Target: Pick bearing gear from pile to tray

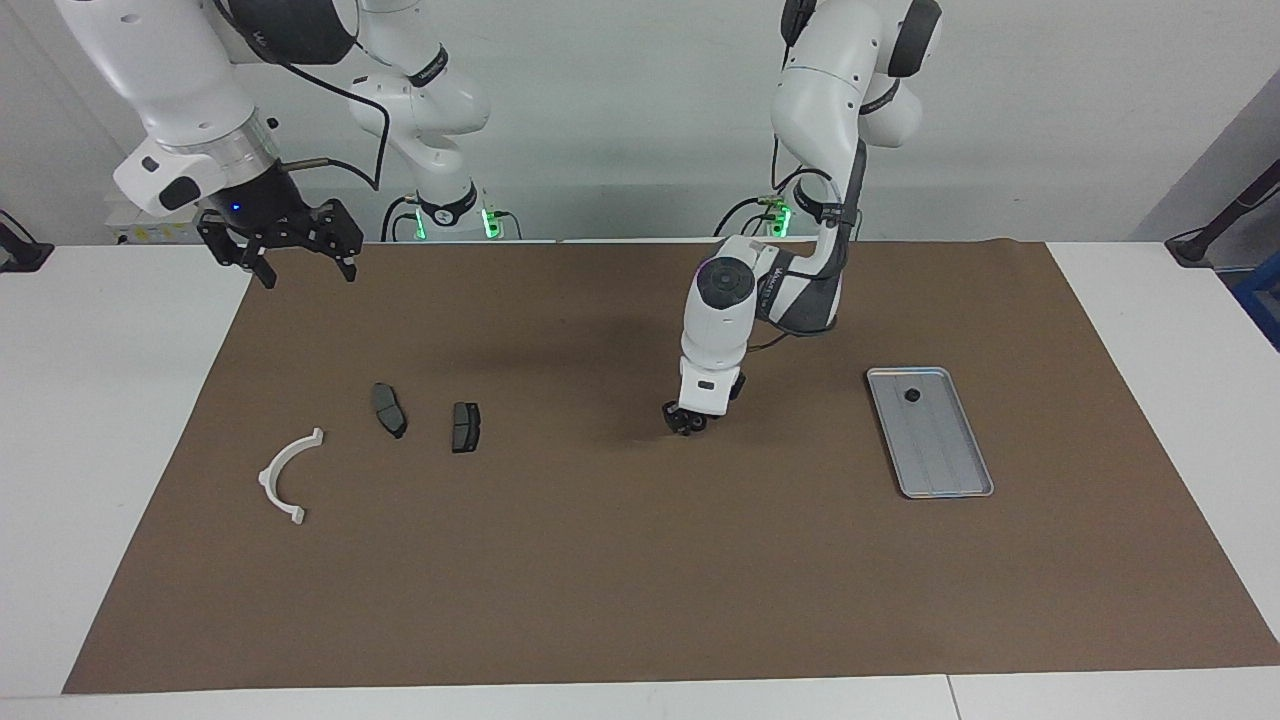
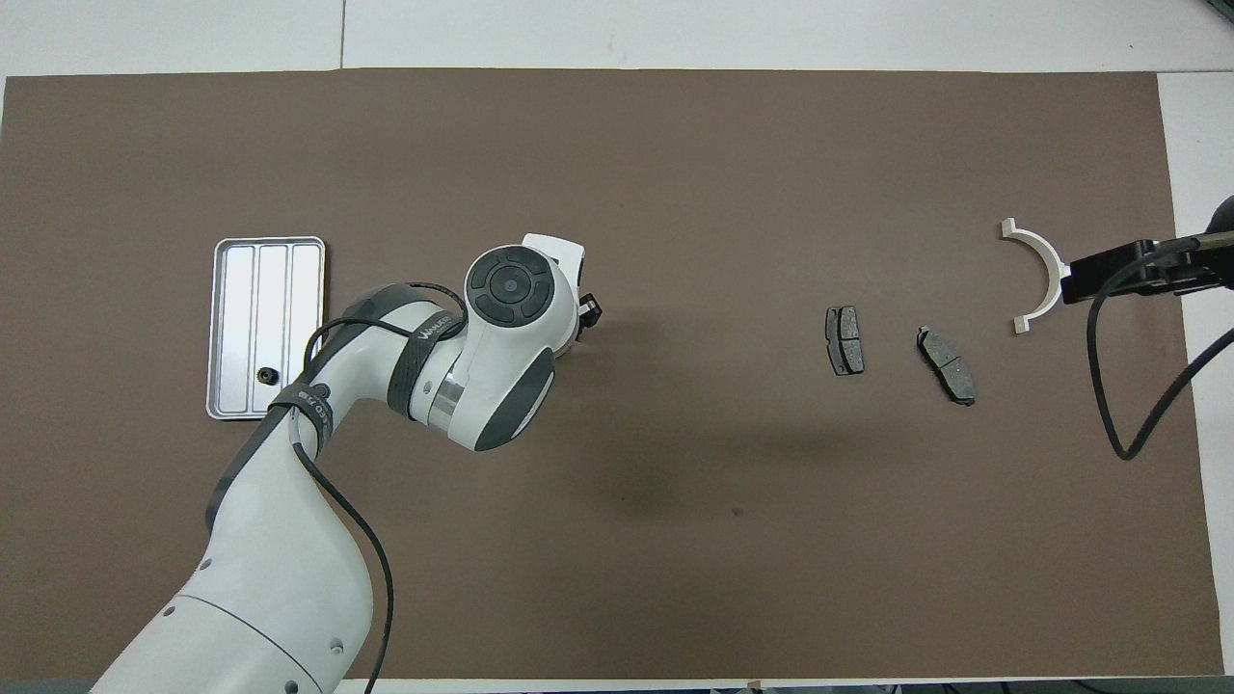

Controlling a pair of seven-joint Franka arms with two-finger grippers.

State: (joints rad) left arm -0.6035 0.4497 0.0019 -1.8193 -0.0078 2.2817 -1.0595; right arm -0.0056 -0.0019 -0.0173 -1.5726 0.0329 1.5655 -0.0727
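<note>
The left gripper [image 1: 686, 422] is seen low over the brown mat [image 1: 640, 560] near the middle of the table; whether its jaws are clenched, released or grasping a part cannot be told, since only dark tips show under the white hand. From above, the left arm's wrist covers the gripper almost wholly, a black tip alone peeking out at its edge. Toward the left arm's end of the table the silver tray [image 1: 950, 470] is laid flat on the mat, well apart from the gripper, and one small black round piece [image 1: 912, 395] is found inside it, in the end nearer to the robots. Toward the right arm's end two dark brake pads [image 1: 466, 426] [image 1: 389, 409] are set near each other, and the white half-ring bracket [image 1: 285, 478] is placed beside them, a little farther from the robots. The right gripper [image 1: 300, 255] is held raised over the mat's edge at the right arm's end, waiting, with its jaws spread apart and nothing between them.
</note>
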